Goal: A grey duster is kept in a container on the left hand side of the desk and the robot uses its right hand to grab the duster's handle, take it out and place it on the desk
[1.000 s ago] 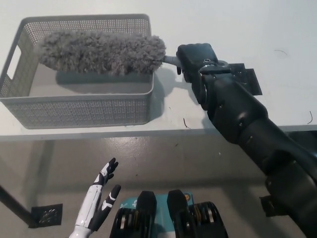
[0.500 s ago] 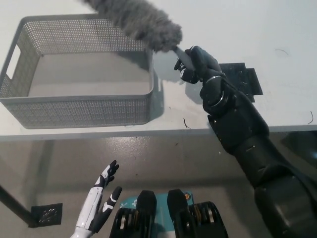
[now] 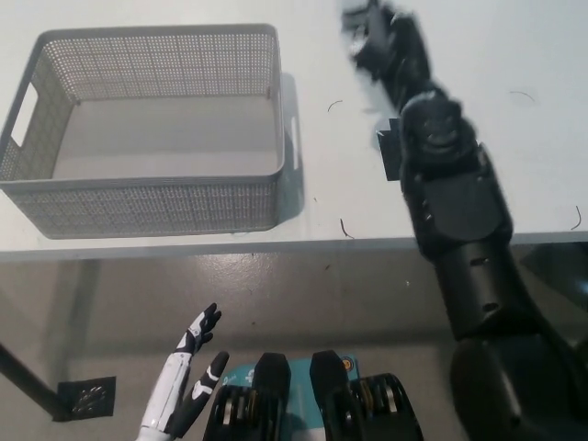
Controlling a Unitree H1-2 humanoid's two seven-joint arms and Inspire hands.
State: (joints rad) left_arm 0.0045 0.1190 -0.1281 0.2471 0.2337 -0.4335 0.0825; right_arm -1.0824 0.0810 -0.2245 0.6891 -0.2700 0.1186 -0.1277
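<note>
We see the basket [image 3: 147, 207] on the left part of the desk [image 3: 524, 184], and it now has nothing in it. A second ago the grey duster lay across it, and half a second ago it was lifted over the basket's far right corner. The duster no longer shows in our view, so we cannot tell where it is. The right hand [image 3: 381, 41] has swung away from the basket's right wall toward the desk's far edge and is blurred by motion; we cannot tell whether it grips anything. The left hand [image 3: 190, 377] rests below the desk's near edge as before, fingers spread, holding nothing.
</note>
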